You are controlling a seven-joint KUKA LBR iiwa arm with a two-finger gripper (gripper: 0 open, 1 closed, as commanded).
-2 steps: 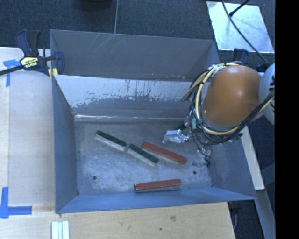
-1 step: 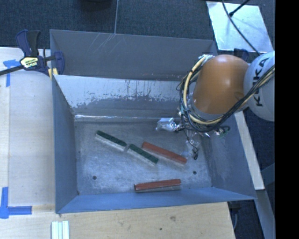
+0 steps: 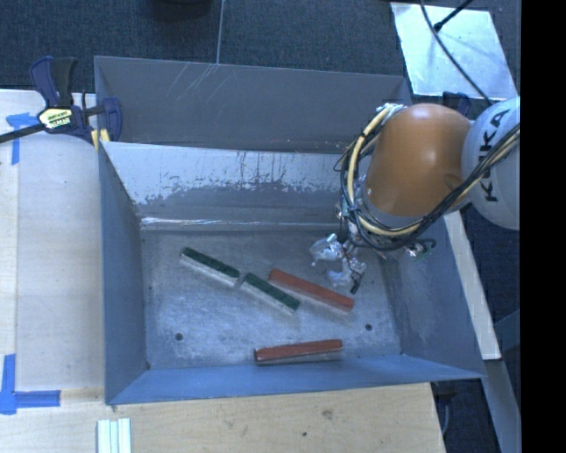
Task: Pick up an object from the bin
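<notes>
The tool hangs low over the right-hand middle of the bin's floor; whether it is open or closed cannot be told from this angle. It is over the upper right end of a reddish-brown bar, which lies flat and slanted on the floor, and nothing can be seen gripped in it. Above the tool sits the rounded orange cover on the wrist, with yellow and black cables looped round its left side, and the white arm leads off to the right.

Just left of the reddish-brown bar, close to or touching its left end, lies a dark green bar with a pale edge. A second green bar lies further left, end to end with the first along the same slant. Another reddish-brown bar lies well apart from these, near the front wall.

The bin is grey metal with sloping sides. Its floor is scuffed, dusted with whitish speckling, and carries two small dark spots. The far slope shows scratches and dark vertical streaks. Beyond the back wall, the ground is dark.
</notes>
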